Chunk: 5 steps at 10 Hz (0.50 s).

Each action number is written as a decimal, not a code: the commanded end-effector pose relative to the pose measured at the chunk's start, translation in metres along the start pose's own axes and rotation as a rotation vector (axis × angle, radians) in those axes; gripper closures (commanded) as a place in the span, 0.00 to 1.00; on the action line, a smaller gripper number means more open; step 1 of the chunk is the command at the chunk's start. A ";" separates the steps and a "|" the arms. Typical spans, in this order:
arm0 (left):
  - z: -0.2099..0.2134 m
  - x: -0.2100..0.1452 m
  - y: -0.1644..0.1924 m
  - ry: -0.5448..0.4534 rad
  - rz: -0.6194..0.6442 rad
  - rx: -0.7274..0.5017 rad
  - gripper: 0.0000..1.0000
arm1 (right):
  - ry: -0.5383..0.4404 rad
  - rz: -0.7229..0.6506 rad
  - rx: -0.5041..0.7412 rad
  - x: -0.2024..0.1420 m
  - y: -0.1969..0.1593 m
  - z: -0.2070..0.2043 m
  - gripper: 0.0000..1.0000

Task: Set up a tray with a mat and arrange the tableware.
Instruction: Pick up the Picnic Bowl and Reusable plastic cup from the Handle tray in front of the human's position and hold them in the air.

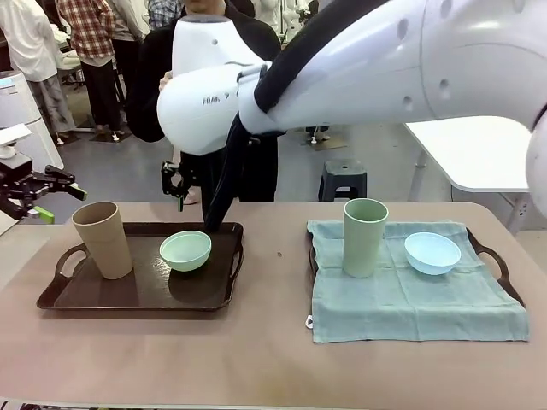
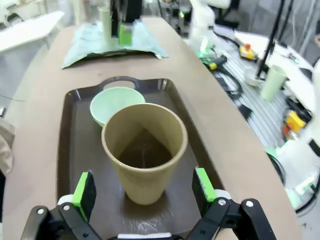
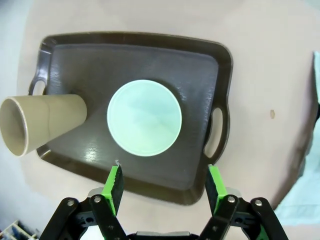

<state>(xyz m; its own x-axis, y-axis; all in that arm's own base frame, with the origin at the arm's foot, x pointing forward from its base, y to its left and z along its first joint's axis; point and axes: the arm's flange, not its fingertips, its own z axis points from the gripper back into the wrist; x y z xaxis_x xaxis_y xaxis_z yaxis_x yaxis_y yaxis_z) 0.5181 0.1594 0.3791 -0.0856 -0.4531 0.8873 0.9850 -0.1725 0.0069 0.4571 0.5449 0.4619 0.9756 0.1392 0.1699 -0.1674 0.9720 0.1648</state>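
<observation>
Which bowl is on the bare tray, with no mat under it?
The mint green bowl, on the bare dark tray beside the tan tumbler; the light blue bowl rests on the teal mat.

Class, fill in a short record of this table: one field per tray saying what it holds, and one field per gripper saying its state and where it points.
left tray: dark and bare, no mat; holds tan cup and mint bowl
right tray: covered by teal mat; green cup and blue bowl stand on the mat
left gripper: open, aimed at the tan cup
right gripper: open, above the left tray, looking down on the mint bowl
</observation>
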 end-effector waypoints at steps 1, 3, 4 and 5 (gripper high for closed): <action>-0.020 -0.003 0.003 -0.050 -0.025 0.082 0.00 | -0.035 -0.005 -0.052 0.003 0.009 -0.024 0.15; -0.021 -0.008 -0.001 -0.053 -0.007 0.078 0.00 | -0.022 0.006 -0.069 0.003 0.012 -0.038 0.15; -0.018 -0.012 -0.005 -0.065 0.007 0.074 0.00 | -0.015 0.005 -0.074 0.003 0.012 -0.041 0.15; -0.016 -0.014 -0.007 -0.071 0.013 0.071 0.00 | -0.008 0.003 -0.078 0.004 0.011 -0.042 0.15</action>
<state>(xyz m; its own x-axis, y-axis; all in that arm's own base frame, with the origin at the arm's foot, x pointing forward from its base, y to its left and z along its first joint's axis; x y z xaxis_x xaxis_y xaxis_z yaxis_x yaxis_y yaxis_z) 0.5171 0.1500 0.3596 -0.0507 -0.4040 0.9134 0.9945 -0.1044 0.0090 0.4626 0.5596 0.4181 0.9731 0.1642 0.1614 -0.1836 0.9764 0.1141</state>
